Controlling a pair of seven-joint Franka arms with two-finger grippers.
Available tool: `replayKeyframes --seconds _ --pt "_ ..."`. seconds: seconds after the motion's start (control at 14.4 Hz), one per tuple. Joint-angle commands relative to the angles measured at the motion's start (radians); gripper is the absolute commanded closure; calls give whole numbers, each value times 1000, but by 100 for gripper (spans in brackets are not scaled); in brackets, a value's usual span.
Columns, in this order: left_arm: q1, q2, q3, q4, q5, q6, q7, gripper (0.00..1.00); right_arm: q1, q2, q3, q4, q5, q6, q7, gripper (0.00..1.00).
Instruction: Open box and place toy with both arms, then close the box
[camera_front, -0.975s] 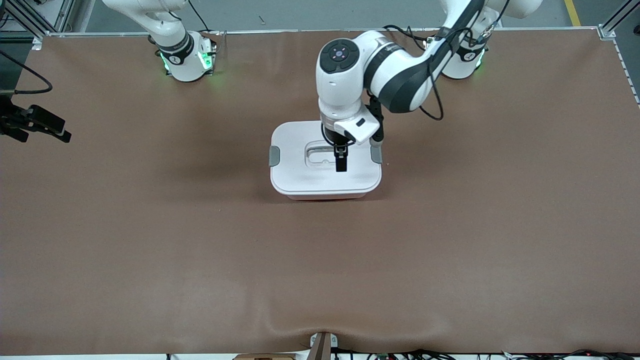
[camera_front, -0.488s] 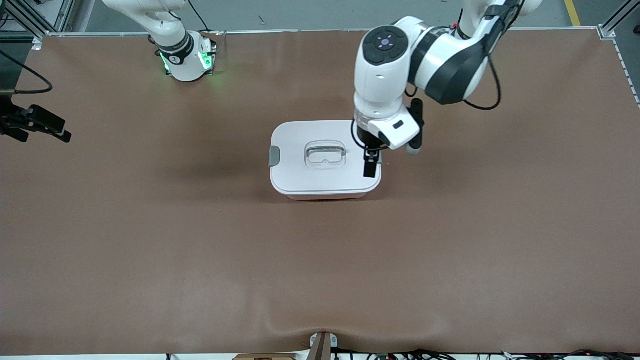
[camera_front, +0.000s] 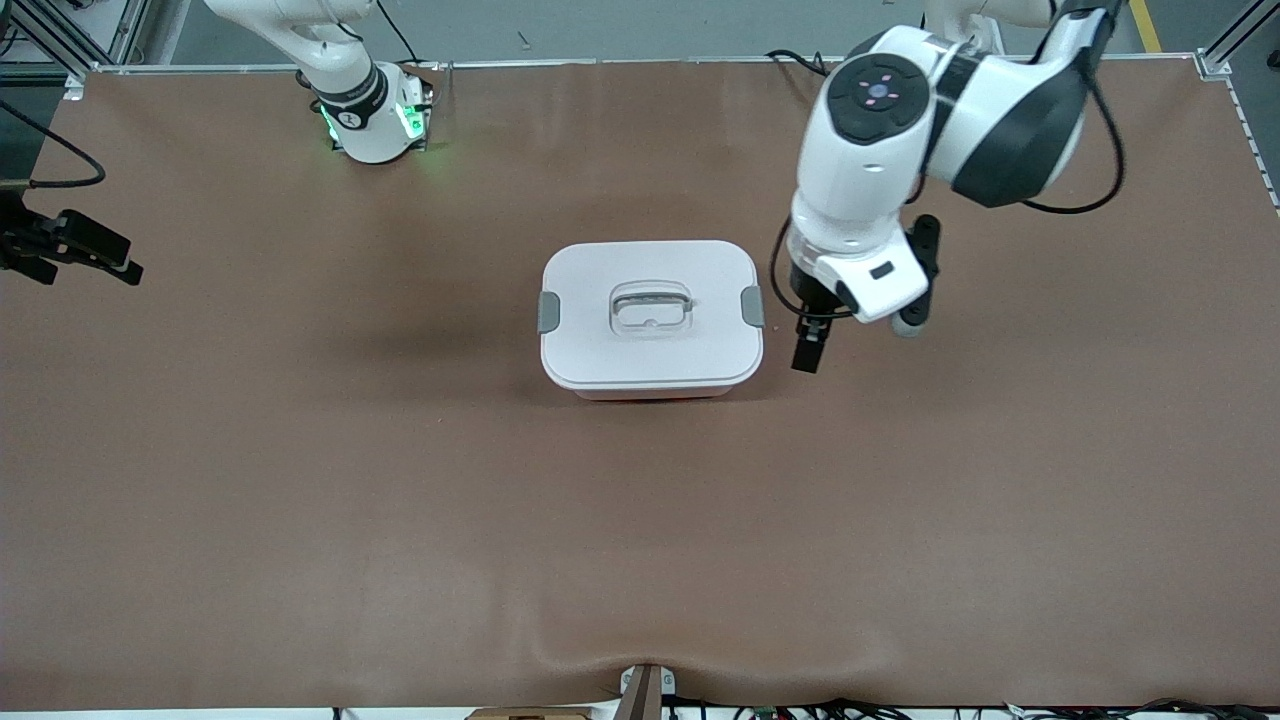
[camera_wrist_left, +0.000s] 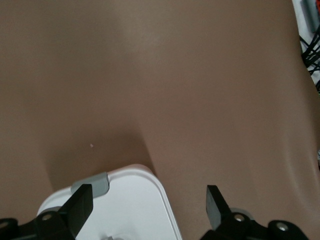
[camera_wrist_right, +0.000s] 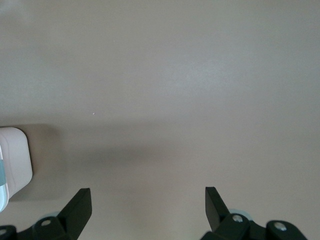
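box (camera_front: 650, 318) sits lidded at frame centre; left gripper (camera_front: 808, 352) beside it and right gripper (camera_wrist_right: 145, 210) both gape empty, task seemingly done.

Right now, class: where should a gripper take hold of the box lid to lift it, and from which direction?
Grip the handle recessed in the middle of the lid, coming straight down from above. The lid lies flat and smooth, and the bar across the recess looks like the one part that fingers could close around. The grey clips at both ends may need releasing first.
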Motion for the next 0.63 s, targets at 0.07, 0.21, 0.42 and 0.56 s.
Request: replayKeyframes --seconds 0.07,0.21,0.42,0.56 --pt "67 -43 -9 2 -38 -28 129 0 -8 2 6 9 10 -7 -5 0" --pt "86 -45 -8 7 -38 -49 203 0 -8 4 6 9 11 -7 -5 0" --pt "135 -52 -11 8 -53 -54 309 0 -8 2 6 9 11 -7 -5 0" --pt "187 -60 -26 16 -63 -54 369 0 -8 2 6 9 10 -8 -4 0"
